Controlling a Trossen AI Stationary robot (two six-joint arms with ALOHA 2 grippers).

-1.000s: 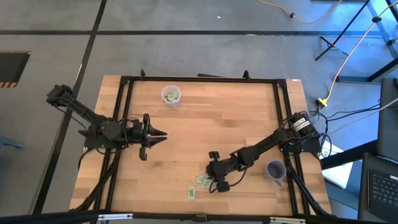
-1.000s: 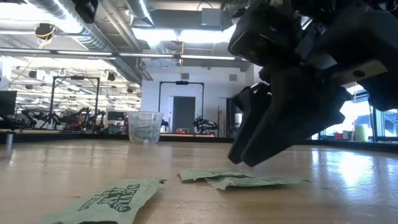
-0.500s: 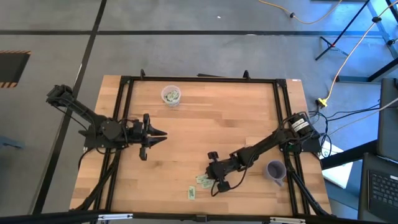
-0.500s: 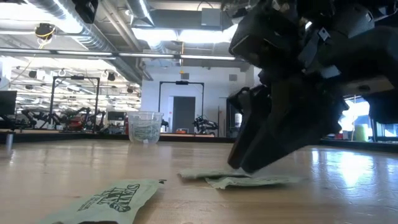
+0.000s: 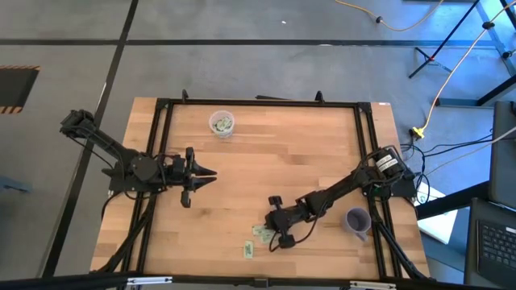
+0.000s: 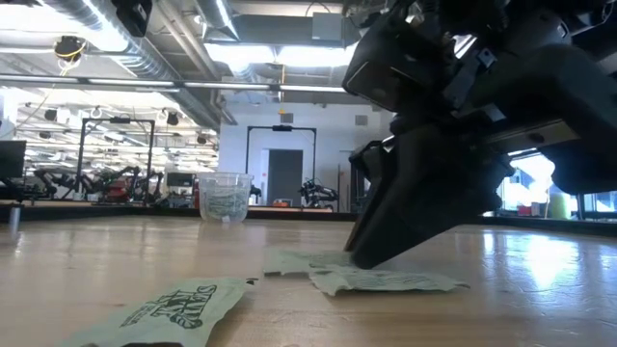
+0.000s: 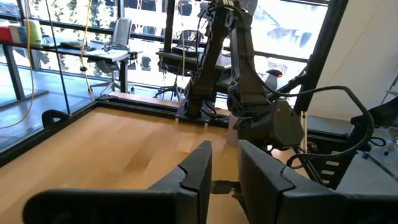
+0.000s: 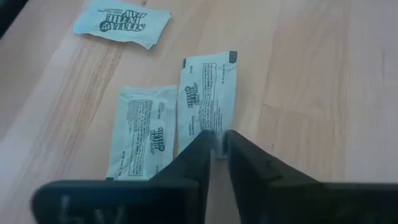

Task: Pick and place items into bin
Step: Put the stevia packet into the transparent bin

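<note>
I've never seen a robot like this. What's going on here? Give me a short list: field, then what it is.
Right gripper: right gripper low at the table's near side, fingers nearly closed on the edge of a pale green packet
Other packets: one beside it, one apart
Left gripper: left gripper waiting over the table's left part
Clear cup: clear cup at the far edge, with packets inside
Purple cup: purple cup near the right arm

Wood, paper and plastic

The table [image 5: 274,153] is pale, smooth planked wood with a soft sheen. The packets [image 8: 208,99] look like matt printed paper. The bin [image 6: 224,197] is clear, glossy plastic.
</note>
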